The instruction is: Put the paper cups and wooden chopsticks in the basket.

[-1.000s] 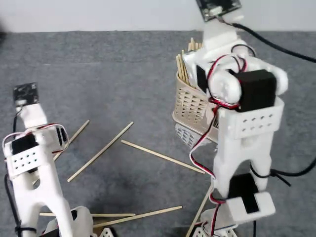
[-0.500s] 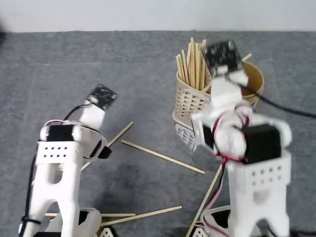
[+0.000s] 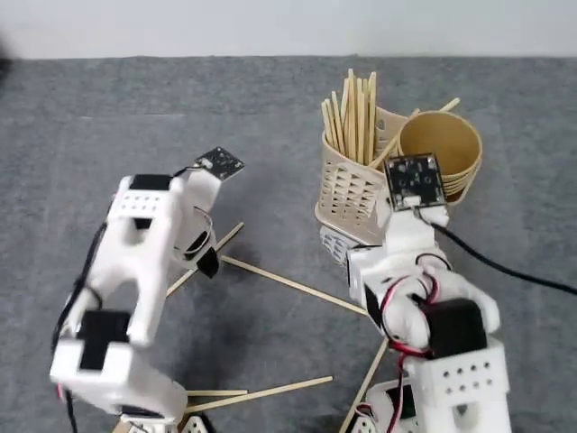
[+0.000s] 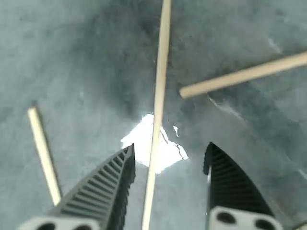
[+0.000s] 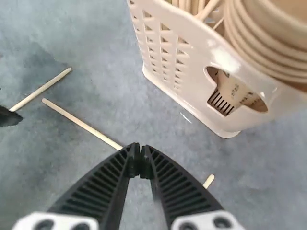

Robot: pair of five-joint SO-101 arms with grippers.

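In the left wrist view my left gripper [image 4: 170, 148] is open just above the grey mat, and a wooden chopstick [image 4: 158, 110] runs lengthwise between its two fingers. From above, this gripper [image 3: 206, 257] sits where two chopsticks [image 3: 293, 284] nearly meet. My right gripper [image 5: 139, 155] is shut on nothing, well above the mat beside the basket [image 5: 192, 62]. The cream basket [image 3: 347, 189] holds upright chopsticks [image 3: 353, 113] and a stack of paper cups [image 3: 442, 149]. More chopsticks [image 3: 261, 394] lie near the front edge.
The grey mat [image 3: 135, 117] is open at the back left. A chopstick [image 3: 368, 383] lies by the right arm's base. In the right wrist view, a long chopstick [image 5: 81, 123] and a shorter end [image 5: 41, 88] lie ahead of the shut fingers.
The left arm swung to the right and down onto the chopsticks in the middle. The right arm drew back from above the basket and lowered in front of it.
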